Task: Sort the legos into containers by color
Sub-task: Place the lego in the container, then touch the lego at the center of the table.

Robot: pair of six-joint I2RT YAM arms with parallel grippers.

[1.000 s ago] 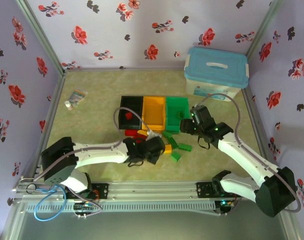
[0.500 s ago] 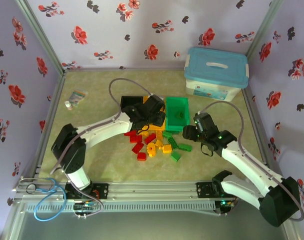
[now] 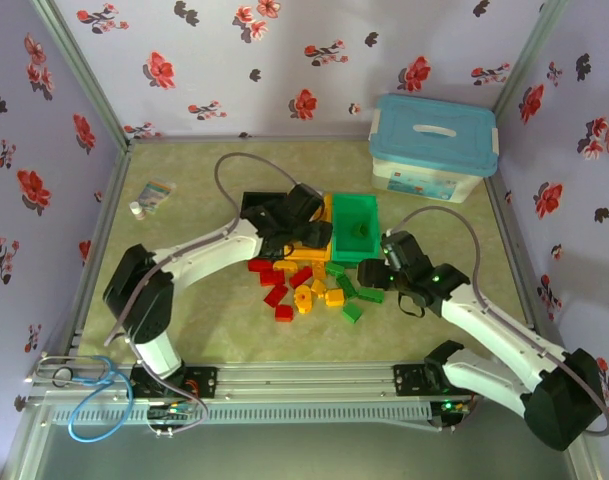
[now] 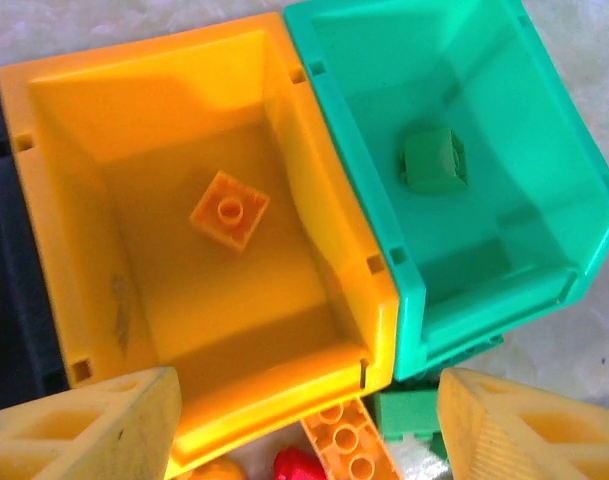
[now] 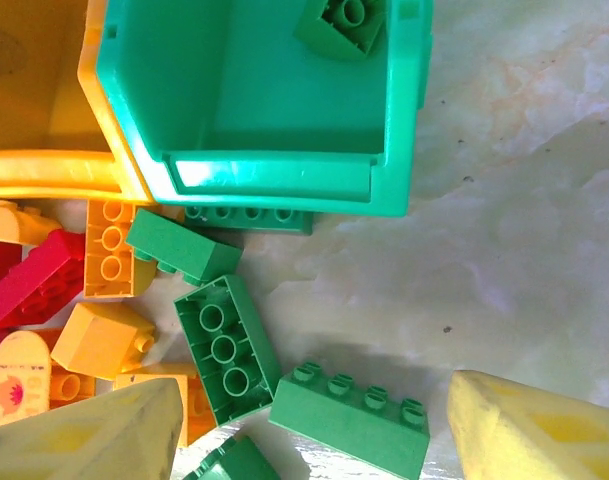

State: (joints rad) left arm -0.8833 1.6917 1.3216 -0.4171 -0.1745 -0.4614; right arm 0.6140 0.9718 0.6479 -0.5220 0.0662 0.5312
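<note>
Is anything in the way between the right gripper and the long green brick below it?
Nothing visible. The right gripper is open, and the green brick lies uncovered on the table right under it.

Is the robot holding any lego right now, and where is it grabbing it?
No, nothing is held. The left pincer hangs open over the orange bin, the right pincer open over loose green bricks.

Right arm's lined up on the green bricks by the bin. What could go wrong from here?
1. The open right pincer hovers over closely packed green plastic bricks; closing could catch two, or the orange plastic brick beside them.
2. A long green brick lies against the front wall of the green plastic bin; reaching for it may shove the bin.
</note>
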